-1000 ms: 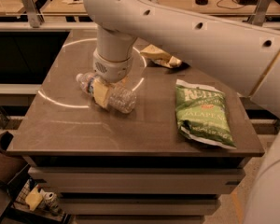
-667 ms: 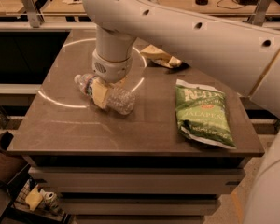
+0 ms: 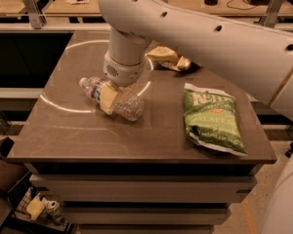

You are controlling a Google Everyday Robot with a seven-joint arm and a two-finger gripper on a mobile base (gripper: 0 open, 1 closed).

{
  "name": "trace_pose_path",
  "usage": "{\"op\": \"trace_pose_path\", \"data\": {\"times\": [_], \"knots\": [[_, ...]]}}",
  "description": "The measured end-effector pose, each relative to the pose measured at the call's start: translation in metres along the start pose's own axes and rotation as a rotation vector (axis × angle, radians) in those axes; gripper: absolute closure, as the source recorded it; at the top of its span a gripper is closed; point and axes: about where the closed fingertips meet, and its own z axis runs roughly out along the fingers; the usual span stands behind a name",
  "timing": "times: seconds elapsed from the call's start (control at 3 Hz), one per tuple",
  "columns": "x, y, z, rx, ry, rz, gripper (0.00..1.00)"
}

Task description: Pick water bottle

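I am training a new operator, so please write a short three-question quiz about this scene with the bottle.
1. True or false: the water bottle stands upright on the table.
2. The gripper is: A) high above the table; B) down at the bottle's middle; C) at the table's edge.
3. What lies on the table toward the picture's right side?
Key: 1 false, it lies on its side; 2 B; 3 the green chip bag.

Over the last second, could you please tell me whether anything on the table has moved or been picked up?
Nothing has visibly changed. The pincer is still down at the middle of the water bottle, which lies on its side on the table as before. The green chip bag has not moved either.
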Motion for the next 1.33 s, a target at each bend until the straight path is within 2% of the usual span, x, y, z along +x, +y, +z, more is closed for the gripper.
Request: {"op": "trace_pose_path", "data": {"times": [0.33, 1.33], "knots": [[-0.0006, 0.0003, -0.0028, 0.0, 0.0, 0.0, 0.82], [-0.0009, 0.0018, -0.0022, 0.001, 0.0, -0.003, 0.12]]}}
